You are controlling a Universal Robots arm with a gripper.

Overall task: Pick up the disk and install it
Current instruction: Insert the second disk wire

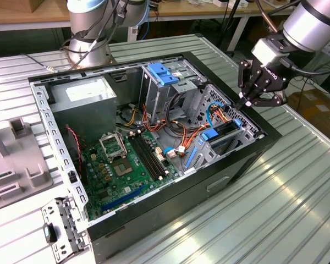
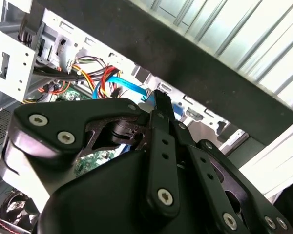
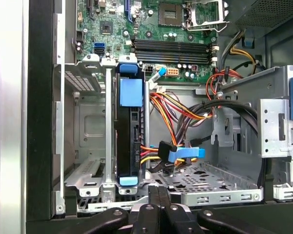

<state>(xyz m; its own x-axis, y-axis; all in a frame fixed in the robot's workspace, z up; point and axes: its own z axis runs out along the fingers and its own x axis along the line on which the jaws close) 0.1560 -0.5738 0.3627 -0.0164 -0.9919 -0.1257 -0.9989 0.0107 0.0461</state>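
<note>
Lying on a ribbed metal tabletop [image 1: 297, 187], an open computer case [image 1: 170, 214] takes up the middle of the exterior view. Behind it, in the upper left of that frame, stands a grey robot base [image 1: 88, 33] before wooden benches; a grey fixture [image 1: 22, 159] sits at the left edge and a cardboard box [image 1: 319, 110] on the floor at the right edge.

The gripper [image 1: 252, 103] hangs at the upper right of the exterior view, just above the case's black rim. In the first wrist view its fingertips [image 3: 158, 195] are pressed together with nothing between them — the jaws are closed and empty.

The disk [image 3: 128, 131] stands on edge in the drive cage [image 3: 88, 122], left of centre in the first wrist view, with blue rail tabs at both ends. In the exterior view it shows as a dark slab with blue trim [image 1: 225, 135] right of centre, near the case's front wall.

Orange, red and yellow cables [image 3: 171, 112] run beside the disk, and a blue ribbon cable [image 3: 185, 153] crosses near its connector end — both lie on the other side of the disk from the empty bay [image 3: 219, 180] beside it. The motherboard [image 1: 118, 168] fills the lower left of the case, the grey power supply [image 1: 82, 96] its upper left, and a blue latch [image 1: 162, 74] tops the cage at upper centre.
</note>
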